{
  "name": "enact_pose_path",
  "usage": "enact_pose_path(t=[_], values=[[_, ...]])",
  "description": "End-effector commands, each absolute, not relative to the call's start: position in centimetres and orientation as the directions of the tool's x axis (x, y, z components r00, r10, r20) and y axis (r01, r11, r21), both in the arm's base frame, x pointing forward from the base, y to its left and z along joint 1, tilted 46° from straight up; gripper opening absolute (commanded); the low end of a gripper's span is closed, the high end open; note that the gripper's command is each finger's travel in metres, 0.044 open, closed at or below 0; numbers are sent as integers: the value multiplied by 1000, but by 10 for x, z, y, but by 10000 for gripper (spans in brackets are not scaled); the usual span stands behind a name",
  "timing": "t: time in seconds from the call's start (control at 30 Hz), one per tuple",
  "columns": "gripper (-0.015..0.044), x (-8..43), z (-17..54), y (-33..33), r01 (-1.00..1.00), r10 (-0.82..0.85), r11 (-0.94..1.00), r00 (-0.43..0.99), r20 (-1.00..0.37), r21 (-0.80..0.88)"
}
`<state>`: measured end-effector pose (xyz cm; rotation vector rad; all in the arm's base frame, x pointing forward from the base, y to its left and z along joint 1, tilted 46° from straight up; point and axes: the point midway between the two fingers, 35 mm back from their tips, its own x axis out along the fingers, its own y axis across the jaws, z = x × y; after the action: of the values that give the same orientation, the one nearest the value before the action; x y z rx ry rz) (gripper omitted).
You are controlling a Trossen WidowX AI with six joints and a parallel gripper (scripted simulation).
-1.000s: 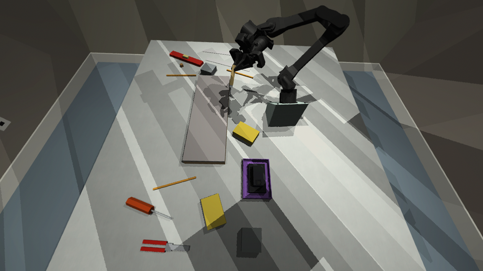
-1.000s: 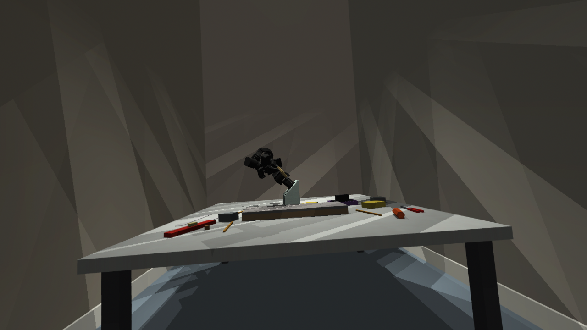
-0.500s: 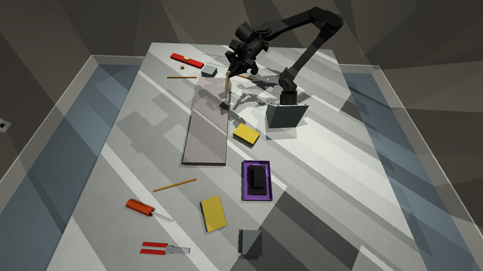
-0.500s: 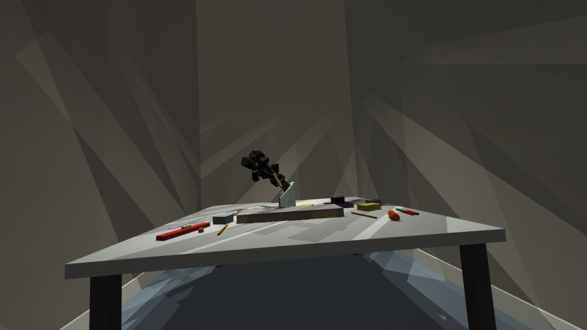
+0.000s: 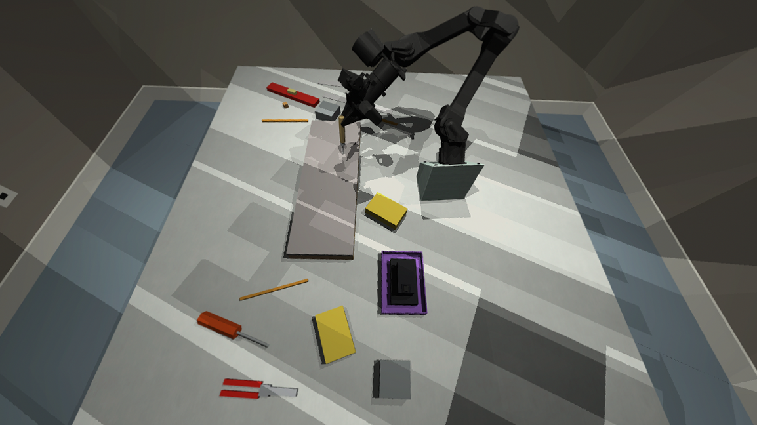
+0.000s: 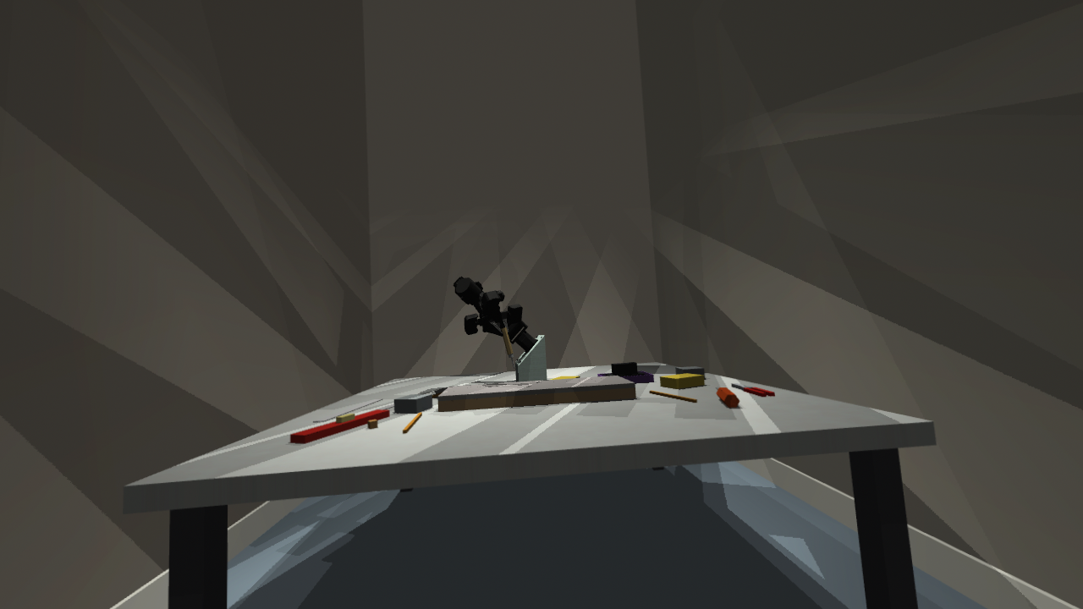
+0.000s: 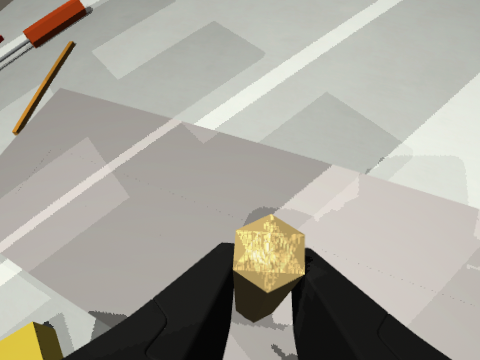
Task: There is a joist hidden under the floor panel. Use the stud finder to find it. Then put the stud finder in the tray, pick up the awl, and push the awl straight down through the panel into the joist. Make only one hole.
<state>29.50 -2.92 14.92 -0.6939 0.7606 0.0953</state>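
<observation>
My gripper (image 5: 342, 121) (image 6: 504, 328) (image 7: 264, 260) is shut on the awl's handle. The awl (image 5: 341, 132) (image 6: 508, 345) (image 7: 270, 260) has a tan six-sided handle and hangs tip down over the far part of the floor panel, near upright in the top view and a little tilted in the exterior view. Its tip shows above the panel in the exterior view; in the wrist view the handle hides it. The floor panel (image 5: 323, 226) (image 6: 537, 399) (image 7: 165, 240) is a long grey-brown slab. The black stud finder (image 5: 403, 277) (image 6: 623, 369) lies in the purple tray (image 5: 423, 296) (image 6: 643, 377). The joist is hidden.
A yellow block (image 5: 385, 210) lies between panel and tray, a second yellow block (image 5: 335, 334) nearer the front. A grey block (image 5: 327, 109) and red level (image 5: 292, 94) lie beyond the panel. A screwdriver (image 5: 219, 325), pliers (image 5: 242, 388), pencil (image 5: 273, 289) and grey block (image 5: 393, 379) lie in front.
</observation>
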Motion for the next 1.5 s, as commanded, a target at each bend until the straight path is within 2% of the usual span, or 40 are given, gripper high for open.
enact_pose_path(t=[0.0,0.5,1.47], values=[[0,306,155,-29,-252,-232,772,744,-627,-584],[0,335,168,-19,69,-513,703,739,-437,-708],[0,337,156,-31,73,-516,702,738,-435,-709]])
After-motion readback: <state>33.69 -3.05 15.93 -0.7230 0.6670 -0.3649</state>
